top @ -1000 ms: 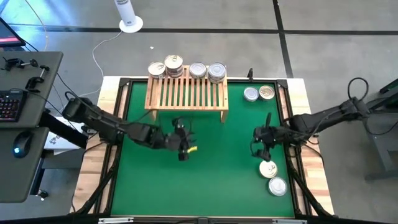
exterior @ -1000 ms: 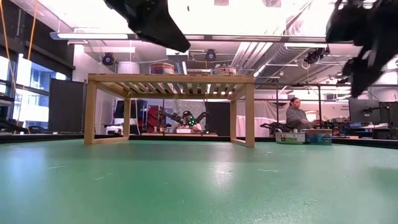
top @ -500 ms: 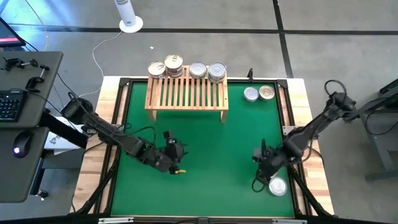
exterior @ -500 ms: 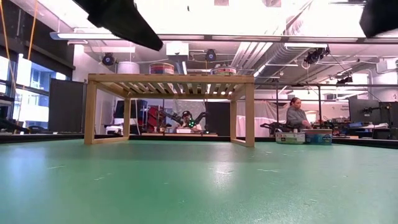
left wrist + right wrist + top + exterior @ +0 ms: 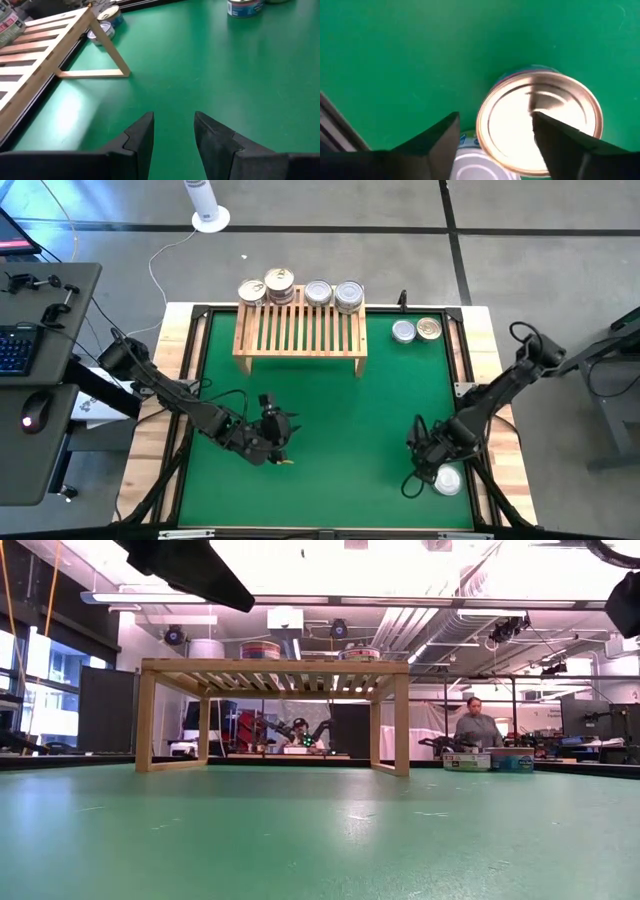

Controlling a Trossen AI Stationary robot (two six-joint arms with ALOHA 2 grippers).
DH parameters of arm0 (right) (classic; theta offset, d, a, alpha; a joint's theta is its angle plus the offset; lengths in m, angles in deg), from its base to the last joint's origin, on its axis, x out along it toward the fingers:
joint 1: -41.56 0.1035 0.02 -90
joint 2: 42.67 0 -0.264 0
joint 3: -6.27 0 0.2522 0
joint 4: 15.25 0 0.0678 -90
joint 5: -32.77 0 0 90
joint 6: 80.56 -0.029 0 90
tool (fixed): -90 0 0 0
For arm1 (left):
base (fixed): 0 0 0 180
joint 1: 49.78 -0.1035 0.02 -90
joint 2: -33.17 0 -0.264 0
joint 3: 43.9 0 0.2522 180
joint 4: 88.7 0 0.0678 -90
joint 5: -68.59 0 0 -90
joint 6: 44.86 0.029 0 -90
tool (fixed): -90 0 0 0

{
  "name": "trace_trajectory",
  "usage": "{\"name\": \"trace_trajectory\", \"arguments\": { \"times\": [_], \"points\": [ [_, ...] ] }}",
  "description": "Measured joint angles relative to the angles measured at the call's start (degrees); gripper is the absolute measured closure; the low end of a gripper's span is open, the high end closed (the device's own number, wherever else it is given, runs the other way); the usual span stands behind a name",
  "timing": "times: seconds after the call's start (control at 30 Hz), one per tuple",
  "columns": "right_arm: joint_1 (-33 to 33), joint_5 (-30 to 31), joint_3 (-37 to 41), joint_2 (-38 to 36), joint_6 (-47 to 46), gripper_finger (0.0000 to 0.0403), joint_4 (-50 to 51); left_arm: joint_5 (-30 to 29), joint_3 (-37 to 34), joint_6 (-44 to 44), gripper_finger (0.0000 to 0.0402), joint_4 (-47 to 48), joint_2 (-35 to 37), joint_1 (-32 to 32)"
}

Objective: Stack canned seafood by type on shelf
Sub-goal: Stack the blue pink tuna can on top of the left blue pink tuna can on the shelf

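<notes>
The left arm reaches in from the table's left edge, bent at the elbow, with its forearm angled toward the table's middle. The left gripper (image 5: 277, 442) hangs high over the mat, empty, its two dark fingers (image 5: 140, 137) parted by a narrow gap. The right arm comes in from the right edge, its upper link sloping down from a raised shoulder joint to a wrist near the front right corner. The right gripper (image 5: 428, 461) points downward, its fingers (image 5: 445, 137) spread apart and clasping nothing.
</notes>
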State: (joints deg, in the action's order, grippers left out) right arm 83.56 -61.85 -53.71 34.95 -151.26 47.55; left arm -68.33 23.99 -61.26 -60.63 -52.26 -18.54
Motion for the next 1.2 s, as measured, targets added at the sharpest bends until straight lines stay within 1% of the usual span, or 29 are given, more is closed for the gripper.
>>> {"name": "trace_trajectory", "arguments": {
  "times": [0.13, 0.2, 0.3, 0.4, 0.43, 0.47, 0.6, 0.67, 0.73, 0.87, 0.93, 1.0, 1.07, 1.13, 1.2],
  "points": [
    [0.77, 0.00, 0.00, -0.40, -0.72, 0.0216, 0.58, 0.00, 0.00, -1.79, 0.0275, 0.02, 0.00, 0.00],
    [0.80, 0.48, 0.02, -0.40, -1.13, 0.0254, 2.14, 0.00, 0.00, -2.44, 0.0275, 0.02, 0.00, 0.11],
    [0.80, 3.27, 0.08, -0.40, -1.49, 0.0318, 4.88, 0.00, 0.00, -3.01, 0.0275, 0.02, 0.00, 0.38],
    [0.15, 4.22, 0.16, 0.55, -0.77, 0.0382, 5.88, -0.02, 0.02, -4.08, 0.0275, 0.59, 0.00, 0.87],
    [-0.13, 4.20, 0.17, 1.14, 0.06, 0.0392, 5.71, -0.09, 0.02, -4.60, 0.0275, 1.18, 0.00, 1.08],
    [-0.45, 4.14, 0.17, 1.89, 0.89, 0.0395, 5.23, -0.21, 0.02, -5.24, 0.0275, 1.94, 0.00, 1.35],
    [-2.39, 3.75, -0.13, 4.91, 5.14, 0.0384, 2.22, -0.51, 0.02, -7.83, 0.0275, 5.34, 0.00, 2.68],
    [-4.00, 4.32, -0.32, 6.38, 8.29, 0.0390, -1.57, -0.66, 0.02, -8.90, 0.0275, 6.76, 0.00, 3.41],
    [-5.97, 6.14, -0.33, 7.25, 11.84, 0.0399, -6.90, -0.68, 0.02, -9.89, 0.0275, 8.07, 0.00, 4.07],
    [-11.12, 13.09, 0.16, 7.99, 20.75, 0.0398, -21.98, -0.84, 0.03, -11.06, 0.0275, 9.78, 0.00, 5.49],
    [-13.79, 16.61, 0.50, 8.33, 26.84, 0.0400, -29.45, -0.86, 0.04, -12.07, 0.0275, 10.93, 0.00, 5.97],
    [-16.12, 20.47, 0.45, 8.41, 33.60, 0.0401, -39.54, -0.87, 0.04, -13.52, 0.0275, 12.15, 0.00, 6.41],
    [-17.55, 22.63, 0.24, 8.37, 40.58, 0.0401, -47.43, -0.85, 0.04, -15.06, 0.0275, 13.30, 0.00, 6.73],
    [-18.01, 22.80, 0.33, 7.98, 46.47, 0.0399, -51.72, -0.85, 0.07, -17.23, 0.0275, 14.45, 0.00, 7.03],
    [-17.15, 25.46, 0.33, 6.43, 49.93, 0.0399, -52.40, -0.83, 0.07, -19.53, 0.0275, 15.34, 0.00, 7.40]
  ]
}}
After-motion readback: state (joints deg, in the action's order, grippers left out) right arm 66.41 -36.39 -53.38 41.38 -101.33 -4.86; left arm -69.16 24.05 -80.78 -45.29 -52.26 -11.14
